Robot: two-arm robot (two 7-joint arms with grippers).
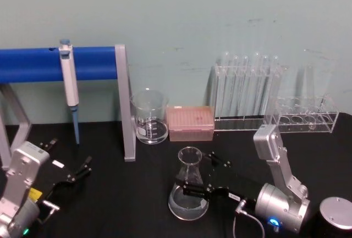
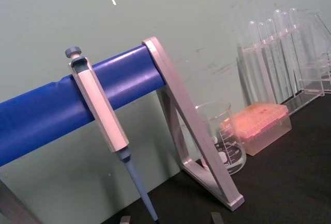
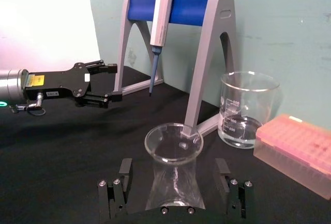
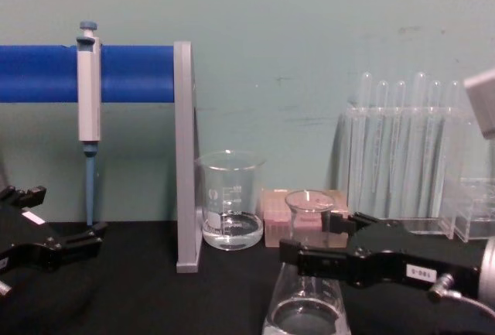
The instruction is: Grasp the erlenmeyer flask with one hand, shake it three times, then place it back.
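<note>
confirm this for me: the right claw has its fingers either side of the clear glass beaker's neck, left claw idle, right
Not quite. The right claw straddles the neck of the clear glass conical flask, not the squat cylindrical beaker standing by the stand; the head view shows it. The left claw is idle.

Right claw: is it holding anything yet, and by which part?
Nothing held yet. The right claw is open, one finger either side of the erlenmeyer flask neck, both apart from the glass. The flask stands on the table. Left claw open, idle.
</note>
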